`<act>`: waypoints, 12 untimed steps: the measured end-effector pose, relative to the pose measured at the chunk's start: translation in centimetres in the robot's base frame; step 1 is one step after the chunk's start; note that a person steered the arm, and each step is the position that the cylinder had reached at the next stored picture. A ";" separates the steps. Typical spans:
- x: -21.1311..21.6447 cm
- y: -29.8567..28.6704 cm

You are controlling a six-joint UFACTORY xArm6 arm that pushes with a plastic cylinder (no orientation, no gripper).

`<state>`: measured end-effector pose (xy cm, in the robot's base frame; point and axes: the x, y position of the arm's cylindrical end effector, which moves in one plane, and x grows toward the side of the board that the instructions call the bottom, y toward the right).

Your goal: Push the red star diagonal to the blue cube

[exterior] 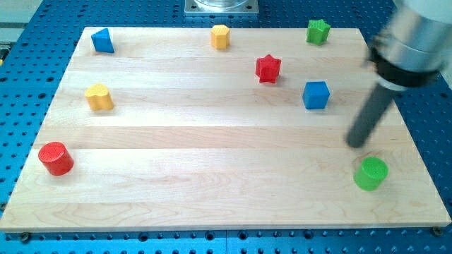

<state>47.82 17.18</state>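
Observation:
The red star [268, 68] lies on the wooden board toward the view's top, right of centre. The blue cube [316, 94] sits just below and to the right of it, a short gap apart. My tip [356, 143] is at the end of the dark rod on the view's right, below and to the right of the blue cube and above the green cylinder [371, 173]. It touches no block.
A blue triangular block [103, 41] is at the top left, a yellow hexagonal block [220, 36] at top centre, a green star [318, 31] at top right. A yellow heart-like block [99, 97] and a red cylinder [56, 158] sit on the left.

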 end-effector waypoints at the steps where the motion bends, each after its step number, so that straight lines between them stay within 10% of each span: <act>1: -2.1 -9.4; 5: -7.2 -12.9; 10: -14.0 -2.2; 12: -17.3 -11.0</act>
<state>30.53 6.19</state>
